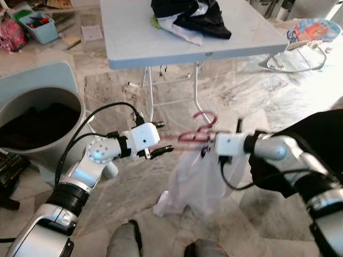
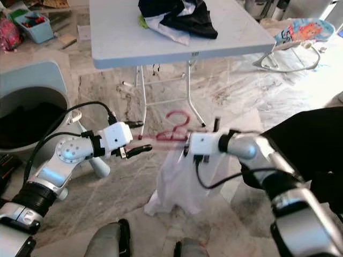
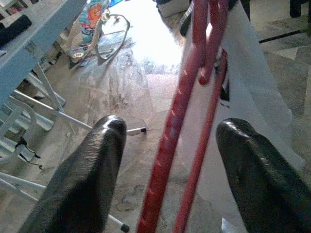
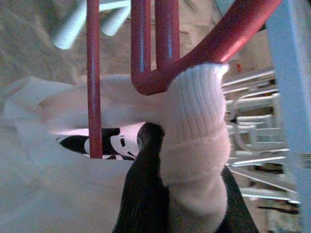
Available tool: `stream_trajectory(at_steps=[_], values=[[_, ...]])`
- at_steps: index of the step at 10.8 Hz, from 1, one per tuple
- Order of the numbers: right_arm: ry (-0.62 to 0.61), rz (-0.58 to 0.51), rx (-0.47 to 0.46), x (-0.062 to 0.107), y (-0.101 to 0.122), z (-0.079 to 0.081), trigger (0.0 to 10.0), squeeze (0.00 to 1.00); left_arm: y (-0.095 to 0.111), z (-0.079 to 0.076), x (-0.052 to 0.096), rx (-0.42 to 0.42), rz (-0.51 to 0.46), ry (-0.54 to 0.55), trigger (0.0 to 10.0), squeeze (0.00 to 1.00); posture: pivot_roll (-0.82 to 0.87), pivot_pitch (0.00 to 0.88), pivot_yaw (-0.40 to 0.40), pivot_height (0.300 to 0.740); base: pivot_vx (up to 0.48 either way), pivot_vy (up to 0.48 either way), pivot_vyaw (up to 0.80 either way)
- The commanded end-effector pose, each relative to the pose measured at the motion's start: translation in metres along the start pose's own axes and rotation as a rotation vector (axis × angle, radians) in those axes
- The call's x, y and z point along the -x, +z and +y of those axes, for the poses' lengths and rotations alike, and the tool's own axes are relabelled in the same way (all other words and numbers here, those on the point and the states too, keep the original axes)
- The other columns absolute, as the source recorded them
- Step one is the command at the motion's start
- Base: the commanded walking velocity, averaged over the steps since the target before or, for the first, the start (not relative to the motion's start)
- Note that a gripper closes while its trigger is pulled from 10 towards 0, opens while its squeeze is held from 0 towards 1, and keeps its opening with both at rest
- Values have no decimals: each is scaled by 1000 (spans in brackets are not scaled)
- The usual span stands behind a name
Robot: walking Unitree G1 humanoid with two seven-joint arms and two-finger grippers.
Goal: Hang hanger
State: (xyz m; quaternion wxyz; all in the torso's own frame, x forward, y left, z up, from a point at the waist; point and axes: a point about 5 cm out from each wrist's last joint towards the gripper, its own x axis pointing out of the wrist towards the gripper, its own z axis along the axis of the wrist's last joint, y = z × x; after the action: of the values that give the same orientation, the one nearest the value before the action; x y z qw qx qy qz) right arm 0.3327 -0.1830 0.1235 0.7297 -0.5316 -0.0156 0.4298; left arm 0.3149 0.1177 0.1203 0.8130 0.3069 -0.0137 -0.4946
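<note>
A marble-patterned floor (image 1: 257, 96) runs across the whole head view, and a pale blue folding table (image 1: 134, 48) stands in the upper middle of the frame with a heap of black and white clothes (image 1: 190, 19) on its top. At the left edge sits a large round tub (image 1: 40, 126) with dark laundry inside, and in the upper right corner lies a baby bouncer (image 1: 308, 40) with a colourful seat. A dark garment (image 1: 316, 144) covers the right side of the frame behind the right arm. In the centre, a white shirt (image 1: 201, 179) hangs down from a red hanger (image 1: 195, 131), its lower edge bunched on the floor. The hanger lies roughly level in the middle of the frame, held up between the two arms, its hook curling upward just below the table's legs. The right gripper (image 4: 167, 160) is clenched on the shirt's ribbed collar right where it wraps the hanger; the right wrist view shows the black fingers (image 4: 146, 194) pressed into the white cloth beside the red bars. The left gripper (image 1: 158, 139) reaches in from centre left with its fingers (image 3: 82, 184) spread apart, and the left wrist view shows the hanger's red bars passing between them without contact.
</note>
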Motion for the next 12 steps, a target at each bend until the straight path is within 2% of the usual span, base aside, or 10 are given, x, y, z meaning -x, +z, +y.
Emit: stream_trajectory(at_steps=[1, 3, 4, 5, 6, 7, 8, 9, 11, 12], values=[[-62, -2, 47, 6, 0, -17, 10000, 0, 0, 1, -2, -18, 5, -21, 0, 0, -81, 98, -44, 740, 0, 0, 0], [-83, -2, 99, 10, -1, -26, 10000, 0, -3, 6, 0, -21, 12, -9, 0, 0, -80, 98, -44, 740, 0, 0, 0], [-74, 2, 127, 13, -3, -28, 10000, 0, -4, 8, 0, -24, 16, -4, 745, 0, -80, 100, -42, 740, 0, 0, 0], [-70, 4, 141, 14, -4, -29, 10000, 0, -2, 10, -1, -22, 10, 2, 4510, 0, -81, 99, -41, 740, 0, 0, 0], [-69, 1, 146, 14, -4, -29, 10000, 0, -1, 11, -2, -22, 6, 3, 9686, 0, -81, 99, -41, 740, 0, 0, 0], [-57, -9, 165, 12, -2, -26, 10000, 0, 4, 15, -7, 31, -26, 30, 10000, 0, -82, 99, -41, 740, 0, 0, 0], [-54, -17, 167, 10, -1, -24, 10000, 0, 6, 15, -9, 40, -34, 24, 10000, 1000, -81, 100, -39, 740, 0, 0, 0], [-54, -28, 167, 8, 1, -21, 10000, 0, 9, 12, -12, 79, -54, 4, 10000, 1000, -81, 100, -39, 740, 0, 0, 0], [-58, -39, 171, 6, 2, -21, 10000, 0, 7, 8, -15, 68, -35, -36, 10000, 1000, -81, 100, -39, 740, 0, 0, 0], [-60, -39, 175, 6, 2, -21, 10000, 0, 5, 6, -15, 83, -26, -77, 10000, 0, -81, 100, -39, 740, 0, 0, 0]])
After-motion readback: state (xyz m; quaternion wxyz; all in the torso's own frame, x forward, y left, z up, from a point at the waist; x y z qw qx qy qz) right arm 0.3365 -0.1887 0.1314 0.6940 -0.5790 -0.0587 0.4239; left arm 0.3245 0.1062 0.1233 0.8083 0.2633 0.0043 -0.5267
